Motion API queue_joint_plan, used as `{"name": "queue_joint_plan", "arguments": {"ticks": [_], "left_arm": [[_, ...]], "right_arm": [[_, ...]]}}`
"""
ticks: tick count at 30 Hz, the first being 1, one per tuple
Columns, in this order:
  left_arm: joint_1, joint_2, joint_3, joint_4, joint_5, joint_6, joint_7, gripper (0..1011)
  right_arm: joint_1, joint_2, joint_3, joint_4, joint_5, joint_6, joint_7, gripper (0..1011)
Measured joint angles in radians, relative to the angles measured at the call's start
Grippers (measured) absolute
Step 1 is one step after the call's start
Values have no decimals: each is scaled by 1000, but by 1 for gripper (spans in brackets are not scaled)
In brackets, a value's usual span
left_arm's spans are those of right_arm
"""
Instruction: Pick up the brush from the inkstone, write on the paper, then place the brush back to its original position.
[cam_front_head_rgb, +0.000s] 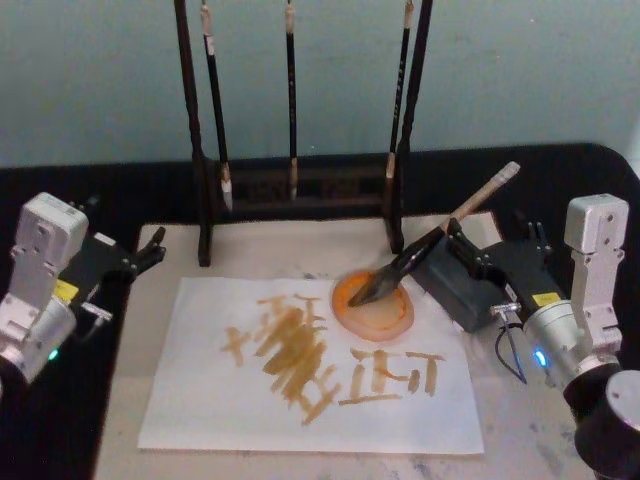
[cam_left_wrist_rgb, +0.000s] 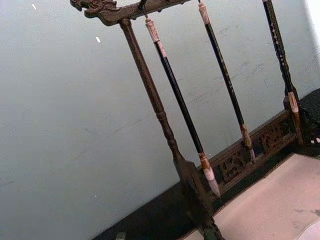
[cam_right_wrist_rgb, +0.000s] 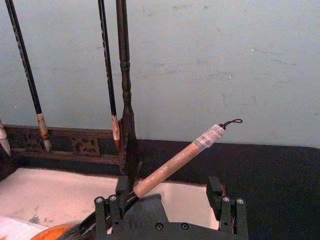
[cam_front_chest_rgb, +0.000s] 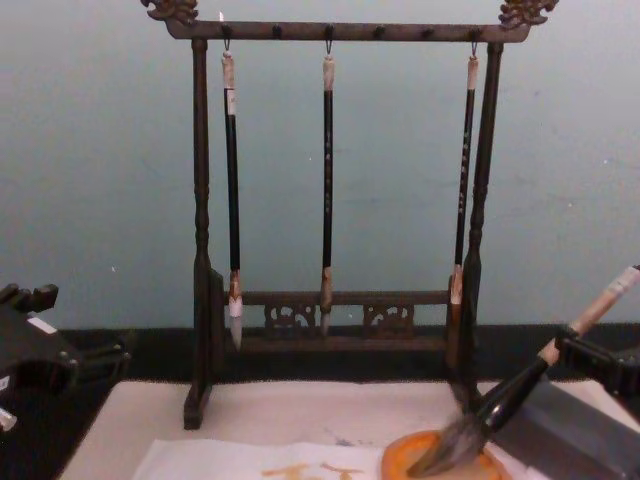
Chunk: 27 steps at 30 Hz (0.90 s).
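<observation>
paper (cam_front_head_rgb: 300, 400), a white sheet streaked with orange-yellow strokes, lies flat toward the worktop's (cam_front_head_rgb: 120, 430) front edge on a beige felt mat (cam_front_head_rgb: 270, 250). just behind it, toward the right, sits the inkstone (cam_front_head_rgb: 375, 310), a round shallow orange dish. the brush (cam_front_head_rgb: 440, 235) leans across it, bushy tip in the dish, pale handle propped on a dark grey block (cam_front_head_rgb: 465, 290). right tool (cam_front_head_rgb: 490, 255) stands open astride the handle, not gripping. left tool (cam_front_head_rgb: 140, 255) waits near the left edge, jaws parted, holding nothing. a dark carved rack (cam_front_chest_rgb: 340, 180) with three slim brushes (cam_front_chest_rgb: 327, 180) stands along the back edge.

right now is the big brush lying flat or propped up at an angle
Propped at an angle: the brush has its bristles down in the inkstone and its handle rising over the dark block.
</observation>
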Motion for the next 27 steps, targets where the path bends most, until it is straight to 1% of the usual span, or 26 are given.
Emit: {"name": "queue_joint_plan", "arguments": {"ticks": [27], "left_arm": [[0,0,0,0,0,0,0,1010]], "right_arm": [[0,0,0,0,0,0,0,1000]]}}
